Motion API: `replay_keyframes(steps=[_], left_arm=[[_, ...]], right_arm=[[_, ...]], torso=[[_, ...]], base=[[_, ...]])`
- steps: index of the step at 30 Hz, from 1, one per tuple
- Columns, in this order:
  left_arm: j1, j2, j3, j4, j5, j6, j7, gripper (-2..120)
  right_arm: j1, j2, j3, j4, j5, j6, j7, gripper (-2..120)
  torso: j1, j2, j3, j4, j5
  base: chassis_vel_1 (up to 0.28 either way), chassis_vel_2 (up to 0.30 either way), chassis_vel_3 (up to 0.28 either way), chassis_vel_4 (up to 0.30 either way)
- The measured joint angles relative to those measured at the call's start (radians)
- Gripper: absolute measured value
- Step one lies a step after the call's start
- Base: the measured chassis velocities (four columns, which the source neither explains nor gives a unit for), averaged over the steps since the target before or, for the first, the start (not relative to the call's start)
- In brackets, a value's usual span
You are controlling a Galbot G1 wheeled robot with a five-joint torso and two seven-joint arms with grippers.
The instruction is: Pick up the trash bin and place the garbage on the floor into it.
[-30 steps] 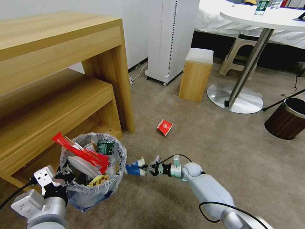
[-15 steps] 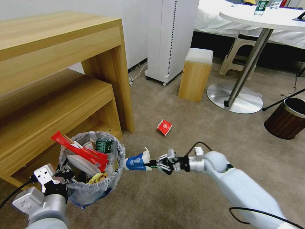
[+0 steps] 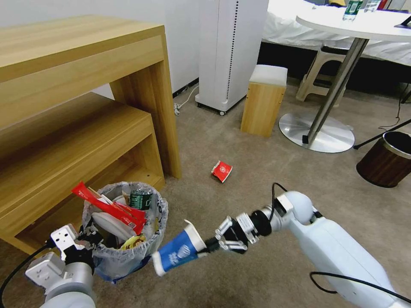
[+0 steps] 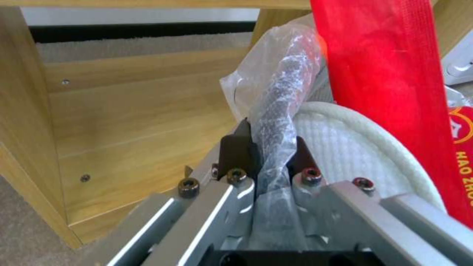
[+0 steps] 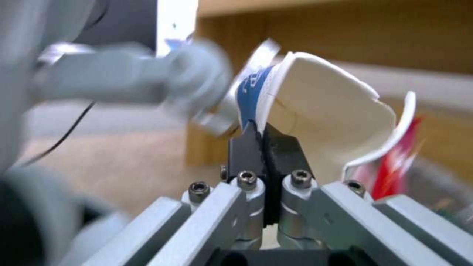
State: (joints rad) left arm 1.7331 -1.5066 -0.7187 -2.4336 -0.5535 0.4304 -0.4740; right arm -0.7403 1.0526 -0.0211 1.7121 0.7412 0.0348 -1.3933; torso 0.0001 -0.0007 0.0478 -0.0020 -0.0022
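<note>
One blue paper cup (image 3: pixel 178 252) has come up off the beige carpet floor (image 3: pixel 265 179) in the last second; my right gripper (image 3: pixel 212 245) is clamped on its rim, just beside the bag-lined black trash bin (image 3: pixel 124 233). My left gripper (image 4: pixel 268 147) pinches the bin's rim. Wrist view is blurred, but the hold looks thin. A red paper cup (image 3: pixel 221 170) remains, well apart.

A two-tier wooden bench (image 3: pixel 85 107) stood at the left. A white tower unit (image 3: pixel 231 51) stood by the wall, a small wooden stool (image 3: pixel 264 100) beside it, near a round white pedestal table (image 3: pixel 342 25). A brown wood-grain bin (image 3: pixel 387 160) stood far right
</note>
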Motion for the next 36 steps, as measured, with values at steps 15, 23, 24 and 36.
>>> replay_keyframes(steps=[15,23,24,36], left_arm=[[0.031,-0.013,0.029,-0.045,0.025,-0.002,0.003,3],[0.032,-0.018,0.033,-0.058,0.028,-0.002,0.004,3],[0.032,-0.018,0.033,-0.058,0.028,-0.002,0.004,3],[0.043,-0.015,0.027,-0.066,0.026,0.001,0.003,3]], right_arm=[[0.076,0.173,-0.157,-0.142,0.043,0.019,0.224,0],[0.083,0.173,-0.190,-0.189,-0.046,0.029,0.194,0],[0.083,0.173,-0.190,-0.189,-0.046,0.029,0.194,0],[0.079,0.214,-0.214,-0.252,-0.110,0.070,0.215,0]], torso=[[0.000,0.000,0.000,0.0000,0.0000],[0.000,0.000,0.000,-0.0001,0.0001],[0.000,0.000,0.000,-0.0001,0.0001],[0.000,0.000,0.000,-0.0001,0.0001]], base=[[0.000,0.000,0.000,0.000],[0.000,0.000,0.000,0.000],[0.000,0.000,0.000,0.000],[0.000,0.000,0.000,0.000]])
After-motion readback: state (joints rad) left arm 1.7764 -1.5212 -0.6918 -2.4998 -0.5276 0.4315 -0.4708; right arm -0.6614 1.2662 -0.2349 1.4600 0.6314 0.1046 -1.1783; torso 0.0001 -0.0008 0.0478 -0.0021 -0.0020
